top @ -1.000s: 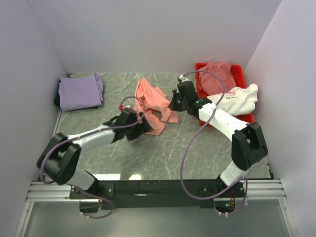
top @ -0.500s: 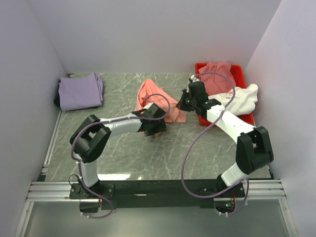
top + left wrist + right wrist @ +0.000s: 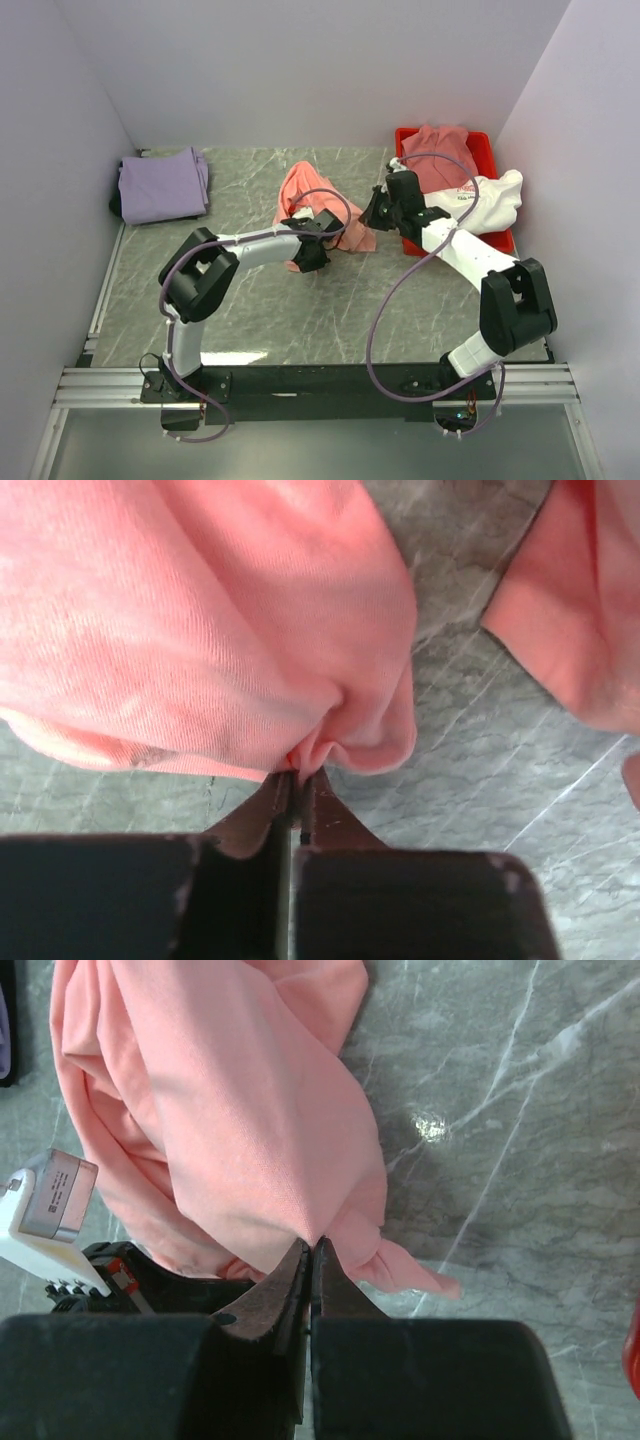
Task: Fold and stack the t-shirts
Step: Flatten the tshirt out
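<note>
Both claws were clamped tight on the salmon-pink t-shirt, bunched mid-way across the worktop, nearer its far edge. The left gripper pinched the near fold and the right gripper the right-hand side, likely to stretch it flat for folding.

Landmark: salmon-pink t-shirt.
Near side: bare table, passable between the two arms.
Left: left arm crosses low; beyond it, open surface up to the lavender t-shirt.
Right: right arm and red bin block.
Behind: narrow strip, then wall.
</note>
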`<control>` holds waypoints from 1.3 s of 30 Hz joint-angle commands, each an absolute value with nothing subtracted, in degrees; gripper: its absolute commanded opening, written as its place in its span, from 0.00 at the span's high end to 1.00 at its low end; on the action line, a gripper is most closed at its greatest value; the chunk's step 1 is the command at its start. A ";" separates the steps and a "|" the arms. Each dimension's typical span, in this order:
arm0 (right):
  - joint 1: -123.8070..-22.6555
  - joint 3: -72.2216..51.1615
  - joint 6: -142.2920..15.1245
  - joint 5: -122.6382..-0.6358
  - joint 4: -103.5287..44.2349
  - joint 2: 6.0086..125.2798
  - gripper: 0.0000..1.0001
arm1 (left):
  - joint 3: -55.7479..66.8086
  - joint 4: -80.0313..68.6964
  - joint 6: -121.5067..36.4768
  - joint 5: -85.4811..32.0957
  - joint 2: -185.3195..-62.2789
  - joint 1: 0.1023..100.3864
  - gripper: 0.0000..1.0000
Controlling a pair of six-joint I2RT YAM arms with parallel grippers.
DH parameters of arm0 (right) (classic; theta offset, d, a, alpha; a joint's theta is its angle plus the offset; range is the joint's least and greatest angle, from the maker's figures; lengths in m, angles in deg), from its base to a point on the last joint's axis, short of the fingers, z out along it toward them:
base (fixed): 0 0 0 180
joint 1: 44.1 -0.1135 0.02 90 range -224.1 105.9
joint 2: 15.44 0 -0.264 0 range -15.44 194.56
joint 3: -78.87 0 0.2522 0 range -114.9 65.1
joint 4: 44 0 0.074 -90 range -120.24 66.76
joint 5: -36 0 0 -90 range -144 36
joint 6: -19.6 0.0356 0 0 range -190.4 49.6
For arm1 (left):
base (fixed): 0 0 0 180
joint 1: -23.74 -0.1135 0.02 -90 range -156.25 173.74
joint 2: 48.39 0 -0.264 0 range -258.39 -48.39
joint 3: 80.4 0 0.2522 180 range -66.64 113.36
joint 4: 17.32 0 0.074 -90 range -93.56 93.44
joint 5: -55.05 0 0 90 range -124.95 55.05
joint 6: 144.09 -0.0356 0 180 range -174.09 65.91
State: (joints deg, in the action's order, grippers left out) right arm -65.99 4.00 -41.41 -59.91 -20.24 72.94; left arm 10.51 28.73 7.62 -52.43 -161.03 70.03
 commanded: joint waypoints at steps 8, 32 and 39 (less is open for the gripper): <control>-65.37 2.71 -44.82 -59.98 -20.67 64.03 1.00 | 7.19 38.97 10.68 -69.92 -145.89 68.14 0.99; -65.29 -9.34 -51.33 -49.68 -3.35 29.13 1.00 | 16.24 37.58 -0.83 -94.72 -87.08 51.96 0.99; -65.37 -10.91 -50.71 -54.95 -1.07 22.45 1.00 | 19.14 32.65 -5.84 -89.90 -78.55 51.96 0.99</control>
State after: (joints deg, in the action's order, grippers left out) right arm -65.58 -7.80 -50.32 -52.56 -1.47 23.57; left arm 16.49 37.25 -2.11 -91.31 -80.36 52.28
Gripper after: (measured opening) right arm 0.015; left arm 0.043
